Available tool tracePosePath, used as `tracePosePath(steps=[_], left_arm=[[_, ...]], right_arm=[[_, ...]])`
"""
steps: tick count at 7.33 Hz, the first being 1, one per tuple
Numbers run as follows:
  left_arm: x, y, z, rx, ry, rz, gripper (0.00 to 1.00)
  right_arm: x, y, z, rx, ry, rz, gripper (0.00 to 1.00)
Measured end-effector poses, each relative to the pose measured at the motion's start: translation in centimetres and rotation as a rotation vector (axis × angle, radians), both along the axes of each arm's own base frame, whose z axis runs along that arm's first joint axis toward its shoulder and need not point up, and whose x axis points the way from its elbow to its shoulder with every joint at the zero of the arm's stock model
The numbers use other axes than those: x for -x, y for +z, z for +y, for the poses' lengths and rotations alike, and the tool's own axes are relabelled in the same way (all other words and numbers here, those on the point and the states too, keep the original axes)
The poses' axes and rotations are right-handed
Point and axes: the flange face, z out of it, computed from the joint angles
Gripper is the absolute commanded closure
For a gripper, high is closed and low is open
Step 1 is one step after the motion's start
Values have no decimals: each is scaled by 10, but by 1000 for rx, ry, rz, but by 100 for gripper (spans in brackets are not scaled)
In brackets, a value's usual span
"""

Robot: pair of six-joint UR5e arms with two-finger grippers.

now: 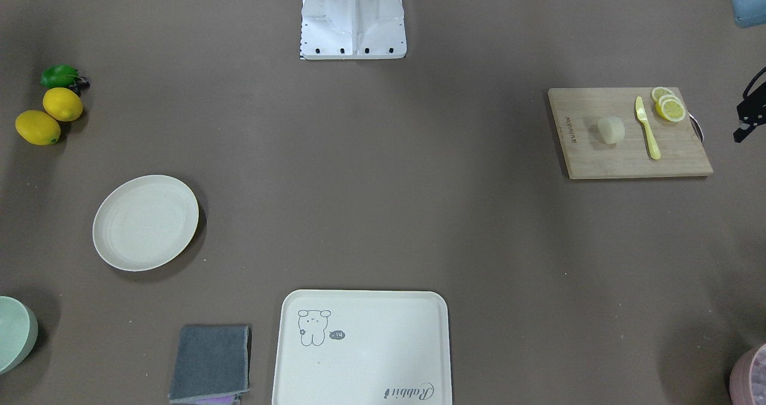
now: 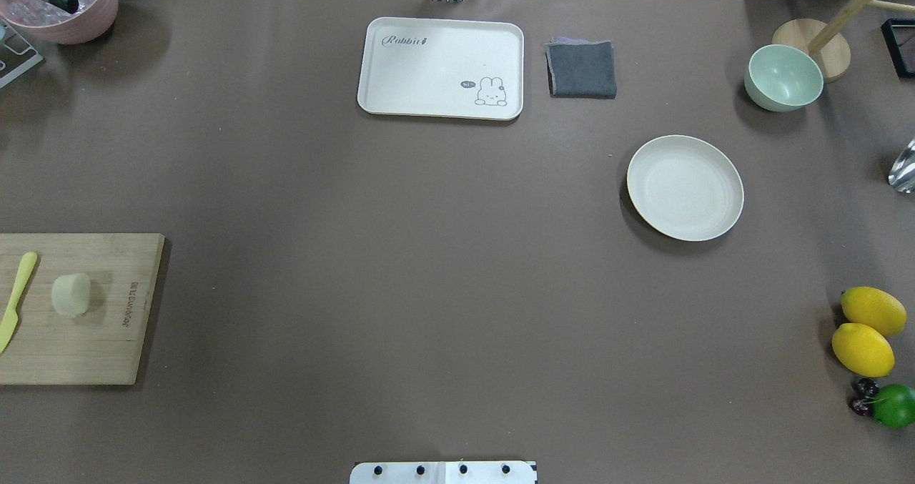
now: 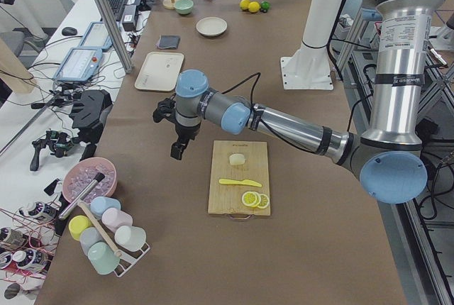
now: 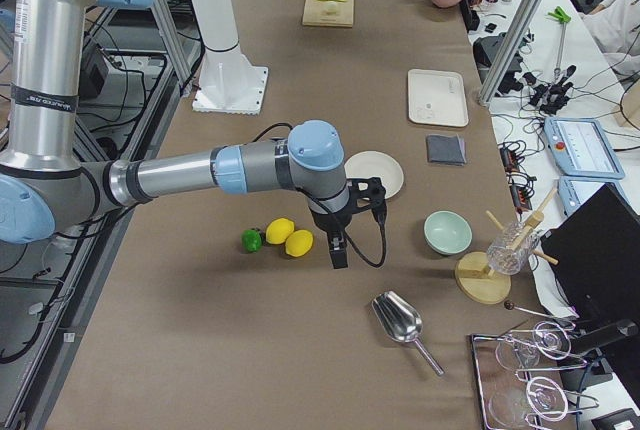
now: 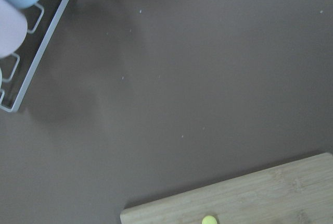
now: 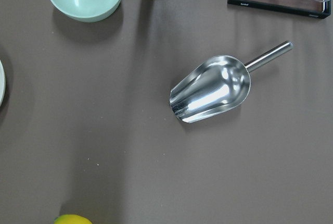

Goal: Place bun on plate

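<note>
Left gripper [image 3: 177, 149]: hangs over the table [image 2: 429, 291] at its left end, off the cutting board [image 2: 93, 348] and apart from the bun. Nothing shows in it, and whether it is parted or clenched cannot be told.
Bun [image 2: 71, 295]: sits ungrasped on the cutting board at the table's left edge, with the yellow knife [image 2: 16, 302] just beside it and the lemon slices [image 1: 669, 106] further along the board.
Plate [image 2: 685, 187]: lies bare toward the table's right end, well apart from the bun.
Right gripper [image 4: 340, 250]: is poised above the table's right end near the two lemons [image 2: 872, 311]. Its grip cannot be told either.
Stage: the task looks not yet begun, with the pick-up still to come.
Risks: the soft-looking bun may dent under a hard squeeze or slip from a light one. A finger coming down wide could knock the knife. The long carry across the table gives time for a drop, and a release off-centre could leave the bun on the plate's rim.
</note>
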Motion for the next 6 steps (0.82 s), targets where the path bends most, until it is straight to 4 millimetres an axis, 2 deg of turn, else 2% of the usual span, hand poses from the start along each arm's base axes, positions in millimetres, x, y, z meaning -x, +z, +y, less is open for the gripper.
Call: tracePosePath(steps=[1, 2, 4, 5, 6], left_arm=[[0, -11, -16, -56, -18, 20, 3], [-1, -19, -21, -77, -23, 52, 3], [-1, -36, -14, -109, -24, 92, 2], [-2, -39, -8, -111, -25, 103, 2], [-4, -40, -5, -107, -24, 110, 2]], right_arm=[[-5, -4, 0, -13, 12, -29, 0], [-7, -1, 1, -27, 16, -63, 0], [0, 5, -1, -44, 39, -105, 0], [19, 4, -7, -5, 61, -129, 0], [51, 1, -16, 44, 83, -142, 1]])
